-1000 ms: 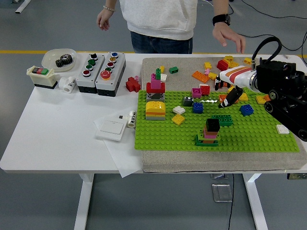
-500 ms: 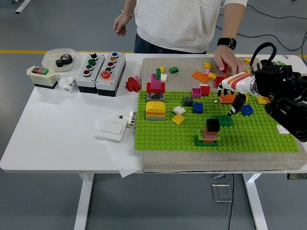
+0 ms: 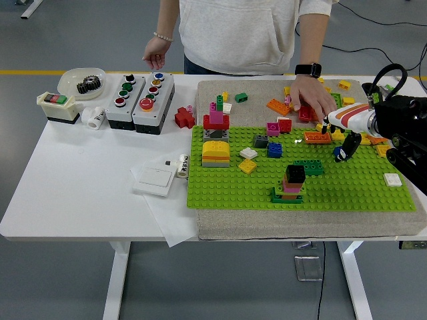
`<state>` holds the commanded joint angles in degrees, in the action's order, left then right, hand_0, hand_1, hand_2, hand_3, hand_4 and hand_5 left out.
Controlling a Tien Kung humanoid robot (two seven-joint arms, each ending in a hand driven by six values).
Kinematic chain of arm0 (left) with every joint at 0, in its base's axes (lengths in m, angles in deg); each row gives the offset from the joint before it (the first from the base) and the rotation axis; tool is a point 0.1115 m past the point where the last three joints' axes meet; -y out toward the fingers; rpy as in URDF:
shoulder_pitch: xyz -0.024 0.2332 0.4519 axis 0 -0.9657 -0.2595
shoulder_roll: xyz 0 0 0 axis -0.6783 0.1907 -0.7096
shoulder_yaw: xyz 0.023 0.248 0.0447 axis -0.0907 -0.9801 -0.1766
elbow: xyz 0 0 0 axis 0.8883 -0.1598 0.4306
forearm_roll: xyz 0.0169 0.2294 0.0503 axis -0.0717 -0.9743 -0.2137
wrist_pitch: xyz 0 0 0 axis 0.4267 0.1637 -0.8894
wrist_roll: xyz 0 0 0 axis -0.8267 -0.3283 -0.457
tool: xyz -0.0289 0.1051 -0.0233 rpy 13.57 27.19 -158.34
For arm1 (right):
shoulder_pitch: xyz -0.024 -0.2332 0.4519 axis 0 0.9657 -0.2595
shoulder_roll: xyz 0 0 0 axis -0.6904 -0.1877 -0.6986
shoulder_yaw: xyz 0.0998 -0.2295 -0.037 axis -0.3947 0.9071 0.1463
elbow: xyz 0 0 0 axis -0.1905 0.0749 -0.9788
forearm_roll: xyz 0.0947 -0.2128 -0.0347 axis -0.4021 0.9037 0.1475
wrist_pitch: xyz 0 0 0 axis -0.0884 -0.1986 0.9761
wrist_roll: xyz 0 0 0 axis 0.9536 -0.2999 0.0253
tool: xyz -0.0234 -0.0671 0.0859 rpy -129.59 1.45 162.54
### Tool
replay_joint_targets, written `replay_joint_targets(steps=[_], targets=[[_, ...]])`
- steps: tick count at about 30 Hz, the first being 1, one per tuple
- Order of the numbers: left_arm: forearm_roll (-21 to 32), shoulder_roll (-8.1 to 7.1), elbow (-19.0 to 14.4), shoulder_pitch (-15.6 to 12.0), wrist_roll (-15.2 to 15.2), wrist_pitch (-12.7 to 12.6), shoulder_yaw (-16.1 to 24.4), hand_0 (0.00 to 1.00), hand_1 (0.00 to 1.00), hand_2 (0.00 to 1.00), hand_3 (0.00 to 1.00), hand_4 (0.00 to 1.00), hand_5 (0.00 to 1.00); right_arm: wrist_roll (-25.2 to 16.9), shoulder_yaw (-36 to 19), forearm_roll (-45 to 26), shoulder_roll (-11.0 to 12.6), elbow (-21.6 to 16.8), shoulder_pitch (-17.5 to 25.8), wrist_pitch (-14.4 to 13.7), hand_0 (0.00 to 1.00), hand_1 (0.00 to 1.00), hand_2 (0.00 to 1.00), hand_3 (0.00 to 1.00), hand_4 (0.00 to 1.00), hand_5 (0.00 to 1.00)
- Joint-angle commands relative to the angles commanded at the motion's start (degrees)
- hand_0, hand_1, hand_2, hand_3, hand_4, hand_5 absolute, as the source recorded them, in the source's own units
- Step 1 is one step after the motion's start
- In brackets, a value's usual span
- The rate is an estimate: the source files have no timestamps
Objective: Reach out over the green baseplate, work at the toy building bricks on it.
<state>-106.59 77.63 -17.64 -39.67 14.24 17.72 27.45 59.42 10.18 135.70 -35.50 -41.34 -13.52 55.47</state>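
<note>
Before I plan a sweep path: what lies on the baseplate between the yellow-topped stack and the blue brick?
In the head view, between the yellow-topped stack and the blue brick on the green baseplate lie a white tile and a dark grey brick.

From my seat at the controls this reads as a robotics lab or industrial test hall: grey painted floor with a yellow safety line (image 3: pixel 67 71) and loose black cables (image 3: pixel 380 27) trailing behind a plain white height-adjustable table (image 3: pixel 80 200). On it I see test props rather than household things, namely two grey push-button control boxes (image 3: pixel 140 95), a switch unit (image 3: pixel 59 107), and a metal gear in a dish (image 3: pixel 83 81).
</note>
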Motion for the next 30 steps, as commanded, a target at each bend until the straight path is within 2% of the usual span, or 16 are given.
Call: replay_joint_targets(steps=[5, 6, 11, 12, 15, 17, 18, 23, 24, 29, 30], targets=[[-0.17, 0.09, -0.04, -0.02, 0.08, -0.02, 0.19, 0.448, 0.572, 0.677, 0.836, 0.925, 0.887, -1.40, -0.11, 0.99, 0.55, 0.65, 1.18, -2.71, 0.433, 0.581, 0.670, 0.731, 0.998, 0.231], [-0.20, 0.13, -0.06, -0.02, 0.10, -0.05, 0.27, 0.448, 0.572, 0.676, 0.836, 0.923, 0.888, -1.90, -0.16, 1.12, 0.68, 0.86, 1.55, -3.56, 0.424, 0.572, 0.656, 0.706, 0.998, 0.230], [-0.41, 0.24, -0.11, -0.03, 0.17, -0.20, 0.53, 0.448, 0.572, 0.676, 0.836, 0.923, 0.888, -3.64, -0.21, 1.33, 0.93, 1.58, 2.77, -7.88, 0.424, 0.572, 0.656, 0.706, 0.998, 0.230], [-0.41, 0.26, -0.13, -0.03, 0.17, -0.23, 0.55, 0.451, 0.572, 0.677, 0.835, 0.922, 0.891, -3.95, -0.18, 1.37, 0.95, 1.72, 2.97, -8.59, 0.408, 0.553, 0.606, 0.655, 0.963, 0.224], [-0.44, 0.28, -0.16, 0.02, 0.18, -0.27, 0.59, 0.451, 0.572, 0.677, 0.835, 0.922, 0.891, -4.57, -0.09, 1.12, 0.86, 2.36, 3.43, -10.54, 0.408, 0.553, 0.606, 0.655, 0.963, 0.224], [-0.51, 0.27, -0.18, 0.05, 0.20, -0.25, 0.59, 0.451, 0.572, 0.677, 0.835, 0.922, 0.891, -4.81, -0.08, 0.88, 0.79, 2.74, 3.67, -11.37, 0.408, 0.553, 0.606, 0.655, 0.963, 0.224], [-0.64, 0.26, -0.18, 0.08, 0.25, -0.23, 0.66, 0.450, 0.571, 0.677, 0.835, 0.921, 0.892, -4.98, -0.01, 0.72, 0.71, 3.06, 3.84, -11.90, 0.403, 0.527, 0.586, 0.601, 0.909, 0.216], [-0.85, 0.27, -0.20, 0.21, 0.32, -0.26, 0.76, 0.450, 0.571, 0.677, 0.835, 0.921, 0.892, -5.26, 0.23, 0.12, 0.57, 4.05, 4.15, -13.40, 0.403, 0.527, 0.586, 0.601, 0.909, 0.216], [-0.86, 0.27, -0.21, 0.24, 0.32, -0.26, 0.76, 0.449, 0.571, 0.678, 0.835, 0.920, 0.892, -5.29, 0.25, 0.01, 0.55, 4.20, 4.16, -13.59, 0.385, 0.513, 0.566, 0.554, 0.851, 0.214], [-1.09, 0.32, -0.25, 0.47, 0.42, -0.28, 0.86, 0.449, 0.571, 0.678, 0.835, 0.920, 0.892, -5.67, 0.29, -1.15, 0.04, 5.68, 4.42, -15.47, 0.385, 0.513, 0.566, 0.554, 0.851, 0.214], [-1.12, 0.32, -0.26, 0.48, 0.43, -0.28, 0.87, 0.450, 0.571, 0.680, 0.835, 0.919, 0.894, -5.69, 0.28, -1.24, -0.01, 5.81, 4.44, -15.62, 0.384, 0.507, 0.559, 0.551, 0.826, 0.210]])
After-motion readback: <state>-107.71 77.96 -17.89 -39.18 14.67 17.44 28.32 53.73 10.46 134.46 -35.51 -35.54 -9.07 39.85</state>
